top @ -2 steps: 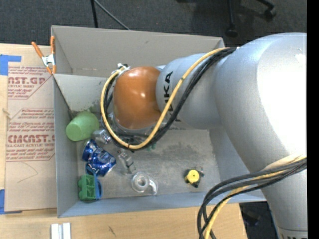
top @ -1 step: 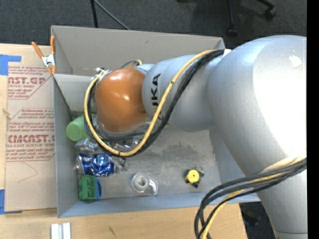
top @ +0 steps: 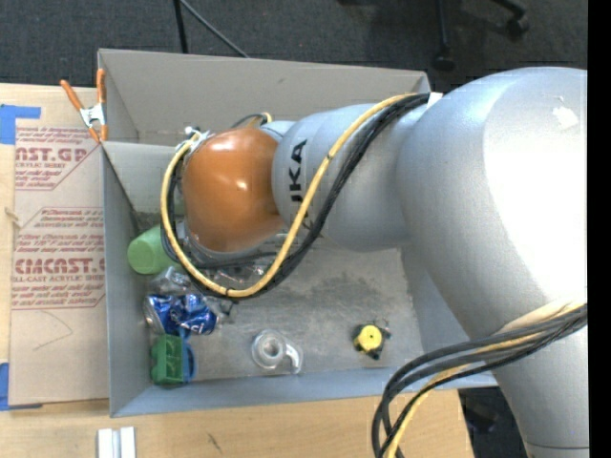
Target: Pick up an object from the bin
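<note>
My gripper [top: 225, 263] is low in the left half of the bin; just a dark part of its body peeks out beneath the arm's orange cover. A light green cylinder [top: 147, 251] lies right beside it, against the left wall. In front of the gripper sits a small shiny silver piece [top: 175, 280], and past that a crumpled blue foil wrapper [top: 182, 314]. A green block [top: 169, 360] rests in the front left corner.
A clear plastic ring-shaped thing [top: 274, 351] lies near the front wall, with a small yellow and black piece [top: 368, 339] to its right. The big grey arm and its yellow cables cover the right and back of the bin.
</note>
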Available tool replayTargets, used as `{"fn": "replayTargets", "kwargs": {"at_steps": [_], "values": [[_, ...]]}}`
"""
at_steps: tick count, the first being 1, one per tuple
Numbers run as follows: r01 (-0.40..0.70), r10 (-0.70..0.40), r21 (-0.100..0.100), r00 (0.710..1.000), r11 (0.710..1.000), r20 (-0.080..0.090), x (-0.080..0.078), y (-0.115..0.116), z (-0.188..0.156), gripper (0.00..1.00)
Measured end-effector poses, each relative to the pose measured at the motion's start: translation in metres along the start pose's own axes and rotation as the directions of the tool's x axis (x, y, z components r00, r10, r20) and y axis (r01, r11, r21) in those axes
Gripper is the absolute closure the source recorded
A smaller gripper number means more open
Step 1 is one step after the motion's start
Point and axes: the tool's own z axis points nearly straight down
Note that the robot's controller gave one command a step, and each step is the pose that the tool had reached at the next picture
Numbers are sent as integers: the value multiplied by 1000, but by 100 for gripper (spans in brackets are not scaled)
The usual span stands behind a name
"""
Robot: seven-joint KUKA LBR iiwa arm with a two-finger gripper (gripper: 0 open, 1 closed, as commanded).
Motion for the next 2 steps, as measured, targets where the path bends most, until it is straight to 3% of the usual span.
{"fn": "replayTargets", "kwargs": {"at_steps": [1,2], "values": [[57,-57,7,998,998,-22,10,47,0,100],[60,-60,3,998,998,-2,20,37,-105,100]]}}
